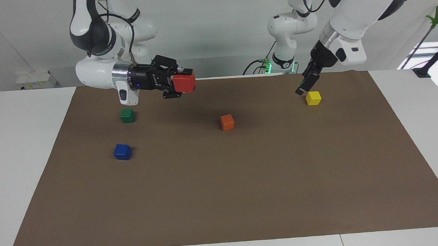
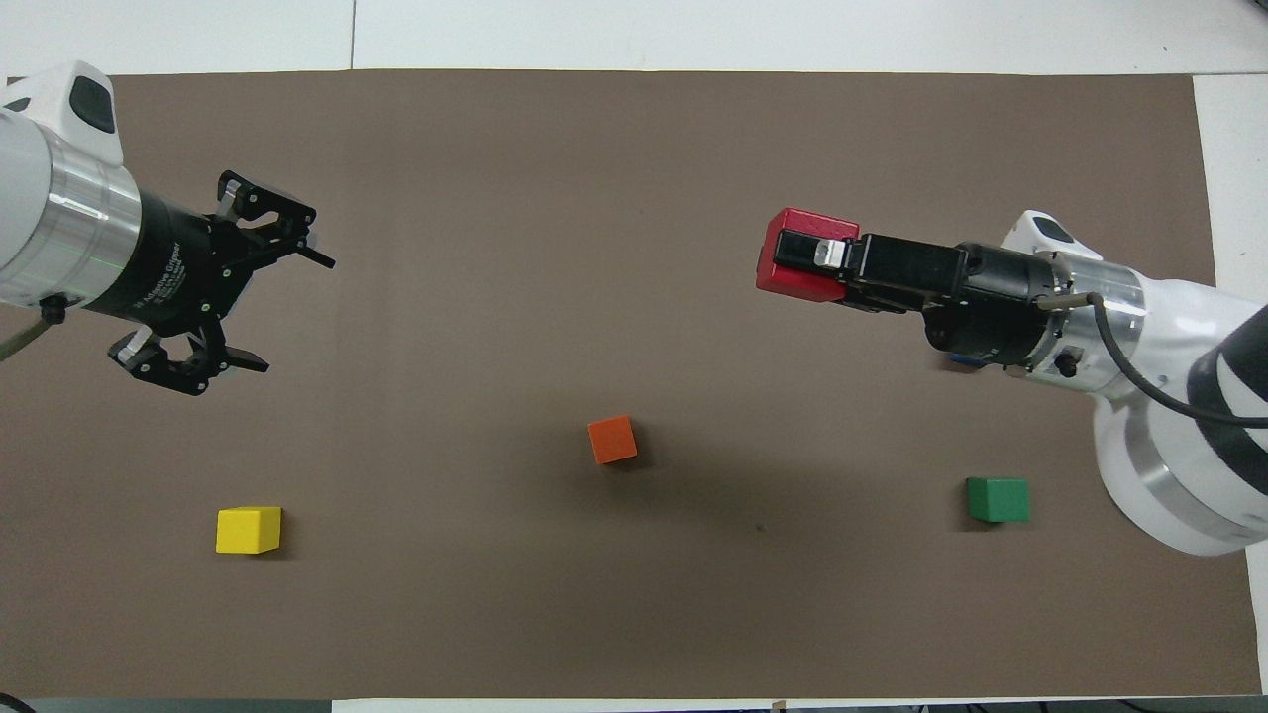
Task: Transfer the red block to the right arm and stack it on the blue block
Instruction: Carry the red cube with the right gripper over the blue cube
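Between green block point(image 1: 127, 115) and orange block point(image 1: 227, 122), right gripper point(image 1: 179, 84) clamping red block point(image 1: 184, 83)

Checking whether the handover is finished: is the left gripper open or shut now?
Open. The left gripper shows its fingers spread with nothing between them, while the right gripper holds the red block up over the mat.

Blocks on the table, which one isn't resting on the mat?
The red block: the right gripper holds it in the air; the others lie on the mat.
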